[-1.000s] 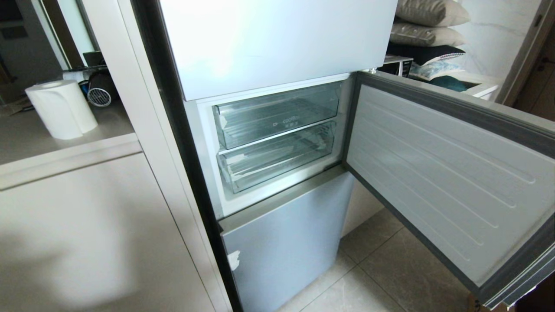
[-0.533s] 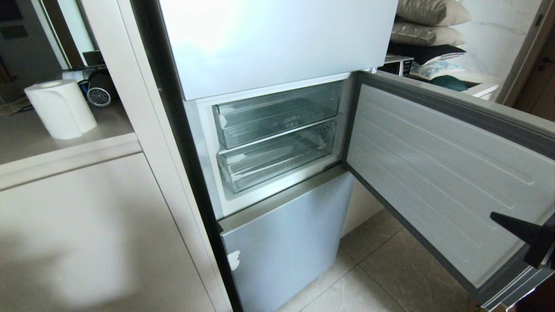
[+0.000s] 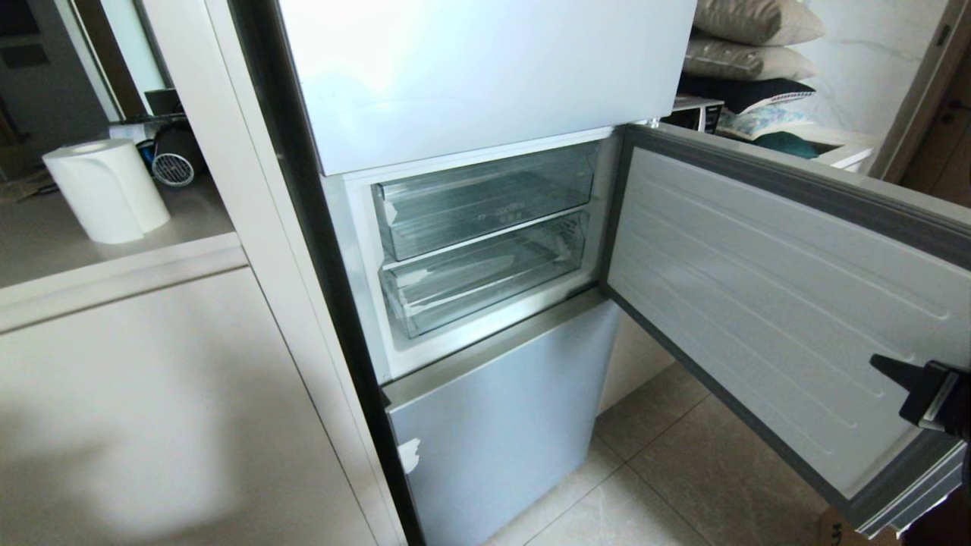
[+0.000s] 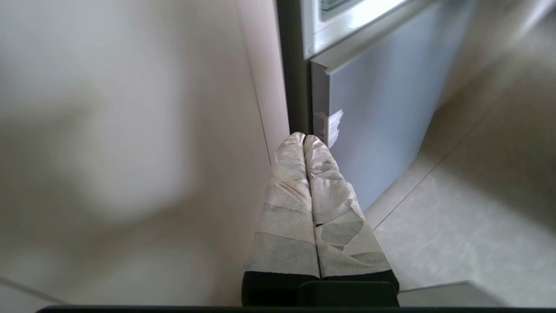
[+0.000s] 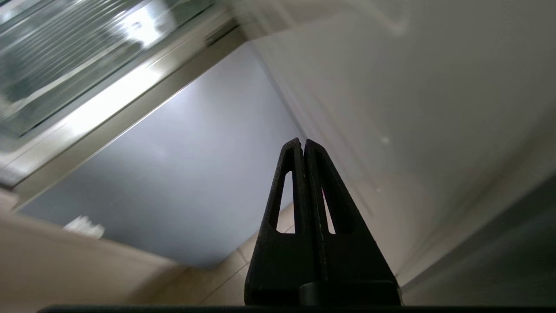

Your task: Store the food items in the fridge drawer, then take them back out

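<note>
with the fridge door point(image 3: 766, 303) swung wide, we move our right gripper point(image 3: 884, 366), fingers pressed shut and empty, beside it, seemingly to reach the closed lower drawer point(image 3: 485, 274); no food shows, left gripper point(image 4: 304, 138) closed, idle.

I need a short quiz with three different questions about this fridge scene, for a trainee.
1. True or false: the middle fridge door stands open.
2. How many clear drawers sit stacked in the open compartment? A) one B) two C) three
3. Fill in: the right gripper, at the right edge of the head view in front of the open door, is ____ and holds nothing.

Key
1. True.
2. B; an upper and a lower drawer, both pushed in, no food visible in them.
3. Shut. The left gripper is shut too, low by the lower door panel.
</note>
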### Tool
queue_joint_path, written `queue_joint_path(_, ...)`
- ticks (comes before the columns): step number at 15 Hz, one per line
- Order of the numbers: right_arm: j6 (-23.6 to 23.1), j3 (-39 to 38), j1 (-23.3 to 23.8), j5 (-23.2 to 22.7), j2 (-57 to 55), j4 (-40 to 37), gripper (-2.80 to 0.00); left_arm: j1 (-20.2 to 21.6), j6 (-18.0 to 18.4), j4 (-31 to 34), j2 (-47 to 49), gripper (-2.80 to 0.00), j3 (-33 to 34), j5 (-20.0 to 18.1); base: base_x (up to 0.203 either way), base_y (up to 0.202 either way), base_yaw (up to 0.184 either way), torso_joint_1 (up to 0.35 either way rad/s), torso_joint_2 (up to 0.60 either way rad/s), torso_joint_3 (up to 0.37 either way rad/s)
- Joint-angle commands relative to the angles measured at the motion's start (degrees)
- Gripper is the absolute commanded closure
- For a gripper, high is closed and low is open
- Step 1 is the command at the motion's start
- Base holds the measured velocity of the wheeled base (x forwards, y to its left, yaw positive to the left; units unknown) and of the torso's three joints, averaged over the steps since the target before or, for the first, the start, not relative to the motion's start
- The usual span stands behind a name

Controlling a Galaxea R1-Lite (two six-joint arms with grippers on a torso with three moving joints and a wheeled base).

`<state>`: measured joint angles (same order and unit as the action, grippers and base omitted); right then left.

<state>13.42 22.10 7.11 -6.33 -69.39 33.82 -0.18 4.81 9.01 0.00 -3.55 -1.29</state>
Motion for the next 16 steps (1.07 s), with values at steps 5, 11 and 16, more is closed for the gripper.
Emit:
queue_joint_path(5, 0.3, 1.3, 5.1, 0.7, -2.0, 0.5, 0.0, 0.1, -4.5, -0.1, -0.1, 0.0, 0.0, 2.0, 0.0, 0.0, 0.0, 0.0, 0.0, 0.0)
queue_joint_path(11, 0.3, 1.4, 6.2, 7.1, -5.2, 6.0, 0.0, 0.1, -4.5, -0.1, -0.1, 0.0, 0.0, 2.0, 0.0, 0.0, 0.0, 0.0, 0.0, 0.0)
queue_joint_path(16, 0.2, 1.7, 8.8, 7.6, -5.1, 6.0, 0.0, 0.1, -4.5, -0.2, -0.1, 0.0, 0.0, 2.0, 0.0, 0.0, 0.0, 0.0, 0.0, 0.0)
